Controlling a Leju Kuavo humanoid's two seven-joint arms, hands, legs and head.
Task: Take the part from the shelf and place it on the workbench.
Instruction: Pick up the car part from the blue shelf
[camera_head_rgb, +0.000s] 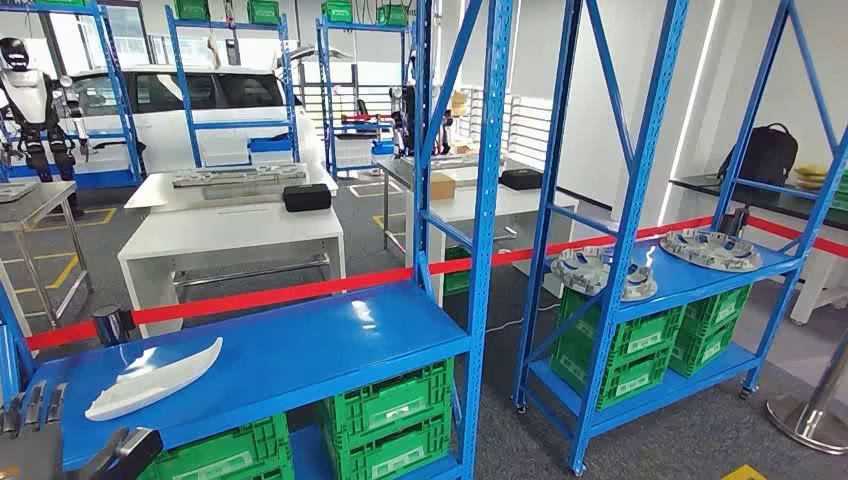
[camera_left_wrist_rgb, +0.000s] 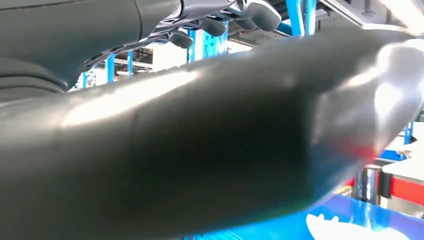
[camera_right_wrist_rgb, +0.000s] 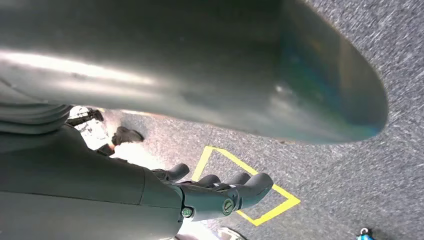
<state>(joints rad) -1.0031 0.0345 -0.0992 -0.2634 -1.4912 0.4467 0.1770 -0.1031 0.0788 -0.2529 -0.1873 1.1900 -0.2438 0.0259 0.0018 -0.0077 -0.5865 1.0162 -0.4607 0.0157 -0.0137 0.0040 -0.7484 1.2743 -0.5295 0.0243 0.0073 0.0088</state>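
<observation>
My left hand (camera_head_rgb: 35, 408) sits at the near left corner of the blue shelf (camera_head_rgb: 300, 350). Its dark fingers (camera_head_rgb: 40, 400) stand apart and hold nothing. In the left wrist view the fingers (camera_left_wrist_rgb: 250, 15) lie spread, not touching any object. My right hand (camera_right_wrist_rgb: 210, 195) hangs over grey carpeted floor (camera_right_wrist_rgb: 350, 165) marked with a yellow taped square (camera_right_wrist_rgb: 280, 200). Its fingers (camera_right_wrist_rgb: 250, 187) are loosely extended, slightly apart, and hold nothing.

The white, elongated, boat-shaped plastic part (camera_head_rgb: 155, 378) lies flat on the blue shelf, near the left end and toward the front edge. It lies just beside my left hand and does not touch it. Green plastic crates (camera_head_rgb: 390, 415) occupy the level below the shelf surface. A red barrier tape (camera_head_rgb: 300, 290) runs behind the rear edge of the shelf. A white workbench (camera_head_rgb: 230, 235) stands beyond the tape. A second blue rack (camera_head_rgb: 650, 290) stands to the right and carries round grey metal parts (camera_head_rgb: 600, 272) on its shelf.
</observation>
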